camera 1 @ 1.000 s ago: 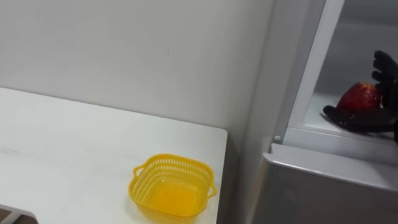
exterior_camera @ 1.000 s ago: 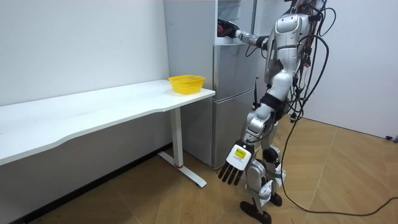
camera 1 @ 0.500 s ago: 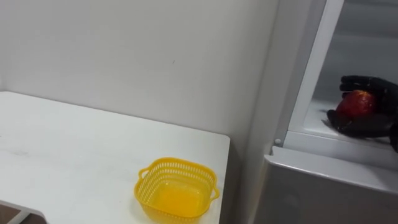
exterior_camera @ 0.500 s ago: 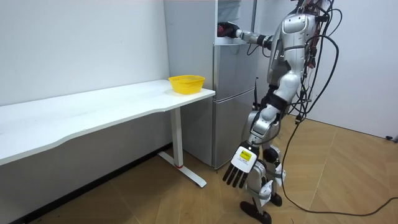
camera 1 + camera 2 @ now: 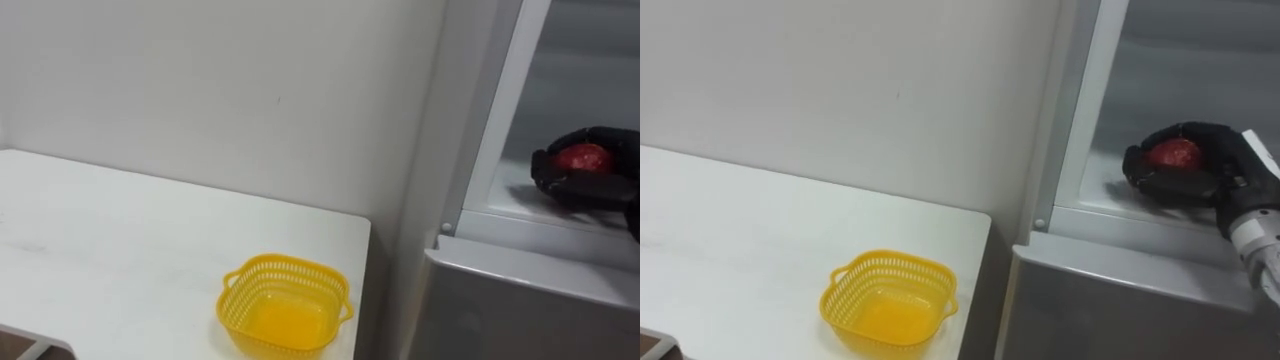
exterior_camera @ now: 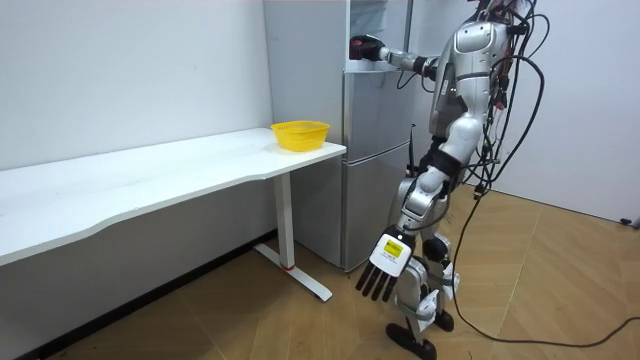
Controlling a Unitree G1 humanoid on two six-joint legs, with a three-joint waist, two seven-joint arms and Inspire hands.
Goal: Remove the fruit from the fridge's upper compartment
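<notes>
The robot is seen standing before the open fridge (image 5: pixel 1110 290), which stands just right of the white table (image 5: pixel 740 230). The right hand (image 5: pixel 1212 160) is reached into the upper compartment, and its dark fingers are curled round a red fruit (image 5: pixel 1172 154), with the thumb closed under it. The fruit is thus held inside the compartment, at or just above the shelf; whether it is lifted clear cannot be told. The left hand (image 6: pixel 383 270) is hung low beside the robot's leg in the room view, with its fingers straight and holding nothing. A yellow basket (image 5: pixel 888 300) is found empty at the near right corner of the table, well apart from the fruit. The grasp is judged made and the withdrawal not yet done. Several risks are noted. The fruit is round and smooth, and it is covered only partly by the fingers; it could be squeezed out of the hand if the arm is pulled back quickly. The raised ledge (image 5: pixel 1120 225) at the front of the compartment must be cleared; a low withdrawal could knock the fruit or the fingers against it. The narrow opening on the left side could be struck by the wrist if the arm is swung towards the table too early.
</notes>
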